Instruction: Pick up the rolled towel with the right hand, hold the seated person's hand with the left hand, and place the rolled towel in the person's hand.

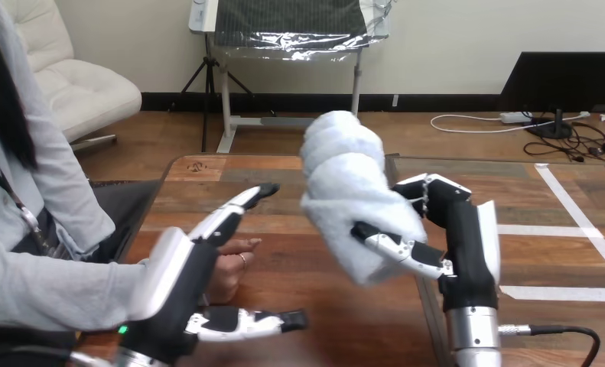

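Rolled towel [345, 191] is gripped clear of the worktop [307, 267] by curled fingers of the right hand [467, 245]: pickup done. Left hand [177, 279] fingers are straight, not closed; the person's hand [234, 264] is seen between them and the thumb. Hold is judged secure; towel placing is left.

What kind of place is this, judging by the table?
Probably a test station for assistive care: a wooden table, the person's hand resting on it beside the left robot hand, and a rolled towel gripped by the right robot hand.
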Robot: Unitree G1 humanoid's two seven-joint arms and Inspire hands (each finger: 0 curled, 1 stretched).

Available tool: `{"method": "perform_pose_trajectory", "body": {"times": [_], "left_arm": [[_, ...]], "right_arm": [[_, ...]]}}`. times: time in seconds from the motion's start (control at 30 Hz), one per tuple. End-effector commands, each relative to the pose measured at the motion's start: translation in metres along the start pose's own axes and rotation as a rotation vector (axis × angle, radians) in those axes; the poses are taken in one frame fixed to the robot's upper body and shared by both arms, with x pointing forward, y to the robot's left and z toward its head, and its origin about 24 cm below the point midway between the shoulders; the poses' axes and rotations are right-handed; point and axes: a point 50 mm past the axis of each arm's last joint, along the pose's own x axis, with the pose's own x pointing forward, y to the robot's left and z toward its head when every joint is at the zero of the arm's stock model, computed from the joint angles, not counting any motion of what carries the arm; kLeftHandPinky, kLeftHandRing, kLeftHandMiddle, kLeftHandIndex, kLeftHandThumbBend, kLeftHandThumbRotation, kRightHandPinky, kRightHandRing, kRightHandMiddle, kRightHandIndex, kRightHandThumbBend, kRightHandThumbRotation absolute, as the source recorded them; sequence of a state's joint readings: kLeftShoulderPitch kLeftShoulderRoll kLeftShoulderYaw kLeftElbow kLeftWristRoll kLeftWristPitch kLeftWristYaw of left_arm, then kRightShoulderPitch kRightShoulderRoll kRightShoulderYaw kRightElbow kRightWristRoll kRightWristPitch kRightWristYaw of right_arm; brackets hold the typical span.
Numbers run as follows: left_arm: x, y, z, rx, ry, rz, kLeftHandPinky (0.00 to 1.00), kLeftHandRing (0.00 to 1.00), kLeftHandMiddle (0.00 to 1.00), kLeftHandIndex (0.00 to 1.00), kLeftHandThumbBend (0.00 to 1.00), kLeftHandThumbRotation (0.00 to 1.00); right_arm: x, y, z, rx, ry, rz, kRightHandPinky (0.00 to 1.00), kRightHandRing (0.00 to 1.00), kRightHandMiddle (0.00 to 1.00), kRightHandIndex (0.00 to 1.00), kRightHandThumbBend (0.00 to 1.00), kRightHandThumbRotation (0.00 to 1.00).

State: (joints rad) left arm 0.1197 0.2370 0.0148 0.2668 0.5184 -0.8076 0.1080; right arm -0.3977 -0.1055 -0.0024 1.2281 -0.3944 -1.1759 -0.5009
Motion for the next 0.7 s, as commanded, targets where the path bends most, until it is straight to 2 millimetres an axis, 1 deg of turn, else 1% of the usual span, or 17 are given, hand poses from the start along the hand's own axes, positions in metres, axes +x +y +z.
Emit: {"method": "perform_pose_trajectory", "body": {"times": [0.0, 0.27, 0.4, 0.67], "left_arm": [[0.018, 0.023, 0.004, 0.093, -0.054, 0.031, 0.82, 0.85, 0.86, 0.85, 1.0, 0.19], [0.02, 0.036, -0.003, 0.173, -0.028, 0.015, 0.8, 0.84, 0.84, 0.84, 1.0, 0.17], [0.021, 0.043, -0.007, 0.223, -0.01, 0.006, 0.79, 0.83, 0.83, 0.83, 1.0, 0.14], [0.024, 0.058, -0.016, 0.269, 0.031, -0.019, 0.78, 0.82, 0.82, 0.82, 1.0, 0.07]], "right_arm": [[0.022, 0.003, 0.02, 0.025, -0.148, -0.019, 0.29, 0.34, 0.42, 0.41, 0.69, 0.0], [0.021, 0.005, 0.023, 0.006, -0.18, -0.025, 0.29, 0.33, 0.42, 0.41, 0.68, 0.0], [0.021, 0.005, 0.024, 0.007, -0.194, -0.034, 0.29, 0.33, 0.41, 0.41, 0.68, 0.0], [0.021, 0.004, 0.027, 0.006, -0.223, -0.049, 0.28, 0.32, 0.41, 0.4, 0.69, 0.0]]}}
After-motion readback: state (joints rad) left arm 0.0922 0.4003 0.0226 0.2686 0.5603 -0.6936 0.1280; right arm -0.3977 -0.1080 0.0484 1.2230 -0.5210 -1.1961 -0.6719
